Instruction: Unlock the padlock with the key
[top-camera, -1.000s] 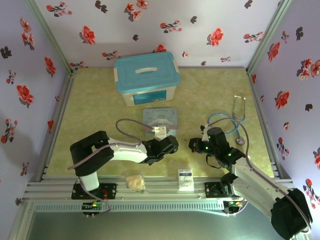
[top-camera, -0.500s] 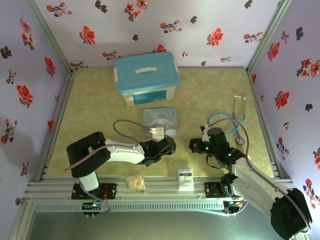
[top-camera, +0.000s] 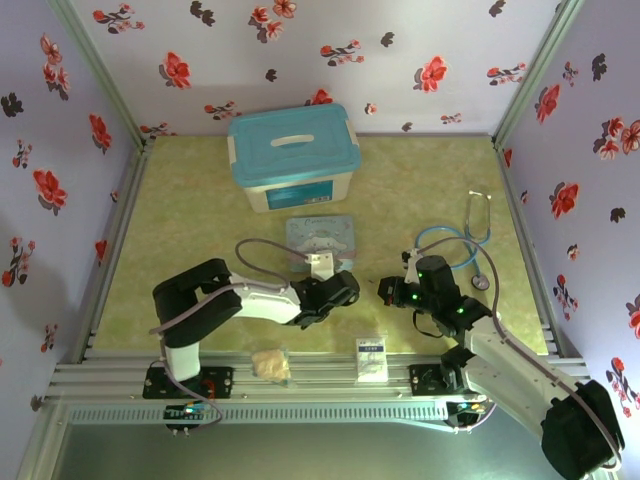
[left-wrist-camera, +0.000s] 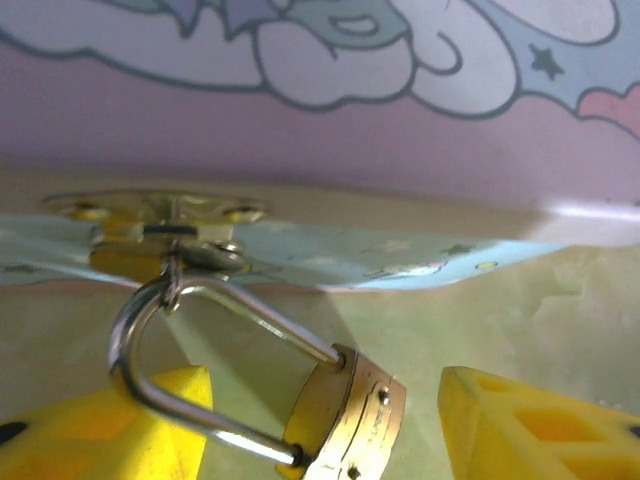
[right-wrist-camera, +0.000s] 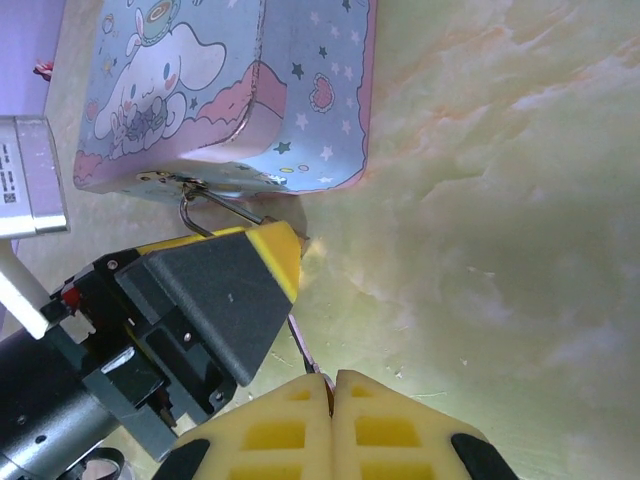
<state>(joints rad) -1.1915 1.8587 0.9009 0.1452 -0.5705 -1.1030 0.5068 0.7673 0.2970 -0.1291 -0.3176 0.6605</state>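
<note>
Padlock (left-wrist-camera: 345, 420) hangs lower centre inside left gripper (left-wrist-camera: 320, 400), jaws apart; right gripper (right-wrist-camera: 332, 385) clenched on what looks like key (right-wrist-camera: 303, 348), shaft pointing upper-left towards padlock

A robot test booth. Lilac flower-printed wall panels (top-camera: 460, 30) box in a marbled yellow-green tabletop (top-camera: 185, 220), fronted by slotted aluminium rails (top-camera: 110, 378).

Left end effector (left-wrist-camera: 320, 400) apparently wide apart, right end effector (right-wrist-camera: 333, 378) tight together, both low.
</note>
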